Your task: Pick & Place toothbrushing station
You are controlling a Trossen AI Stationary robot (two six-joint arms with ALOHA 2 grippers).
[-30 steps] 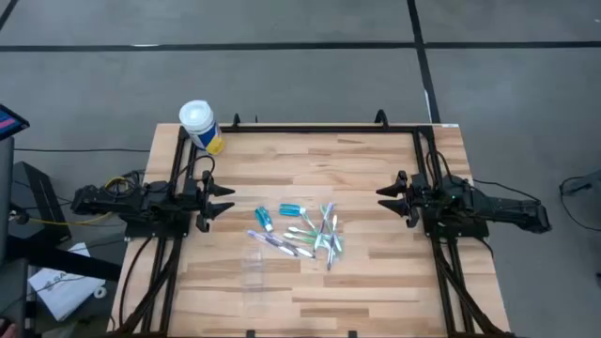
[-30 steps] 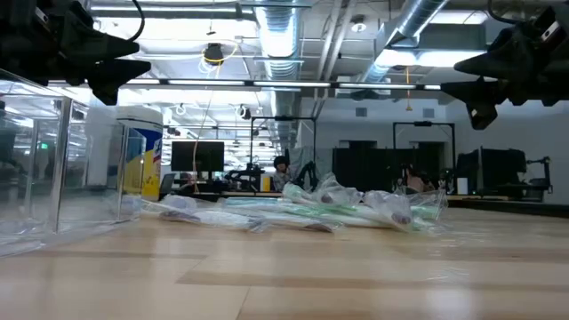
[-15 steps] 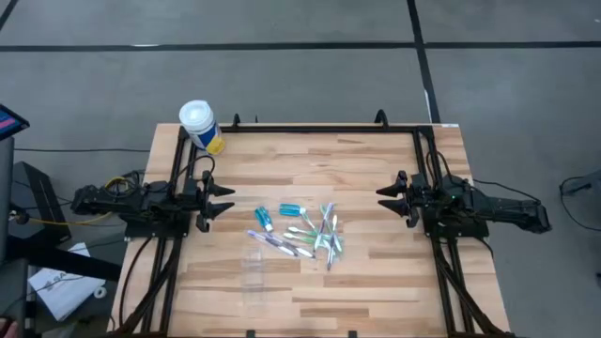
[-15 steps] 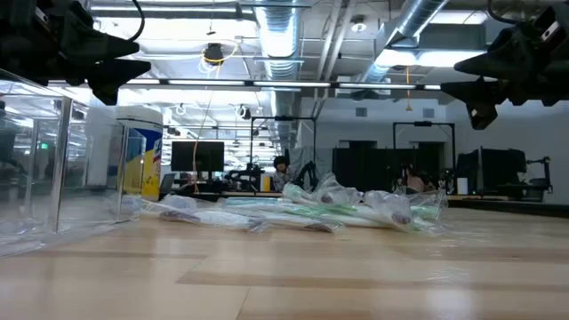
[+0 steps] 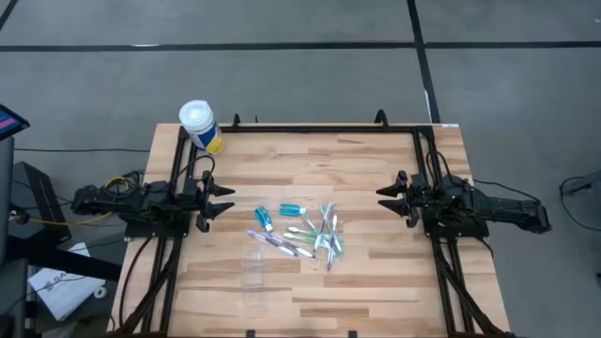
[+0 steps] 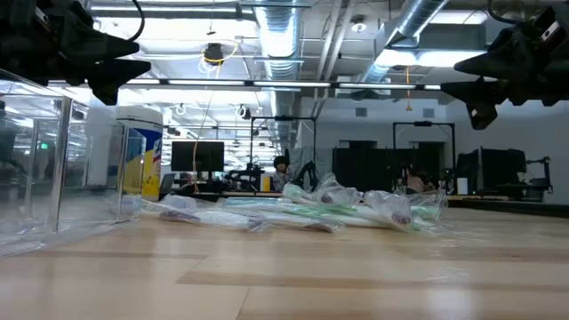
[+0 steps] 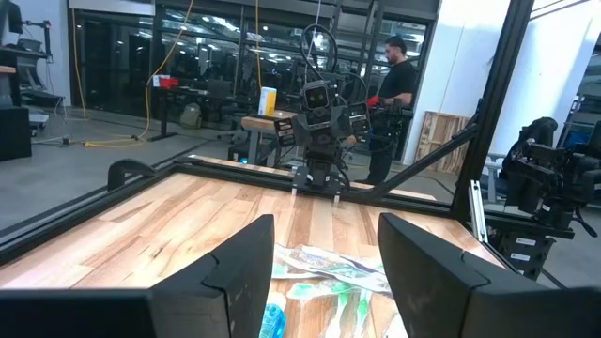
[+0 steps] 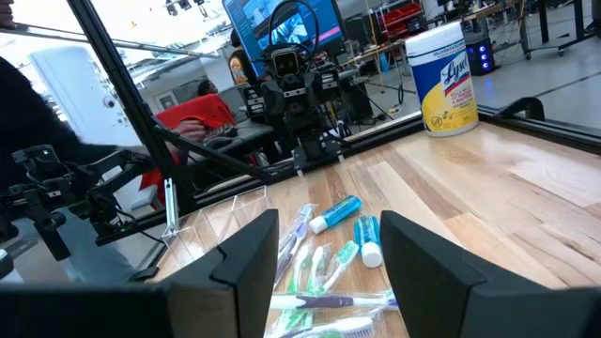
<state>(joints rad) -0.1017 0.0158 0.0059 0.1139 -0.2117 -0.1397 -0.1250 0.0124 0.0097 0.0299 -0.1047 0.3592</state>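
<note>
Toothbrushes (image 5: 315,235) and teal-and-white tubes (image 5: 292,209) are seen scattered mid-table, just beyond the clear plastic holder (image 5: 254,268) at the near edge. Left gripper (image 5: 223,199) and right gripper (image 5: 383,197) are held spread, empty, at opposite sides.

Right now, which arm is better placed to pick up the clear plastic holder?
Probably the left. The clear holder lies on the left side of the toothbrush pile, nearer the left end effector, which is open. The right end effector would have to cross the pile.
</note>
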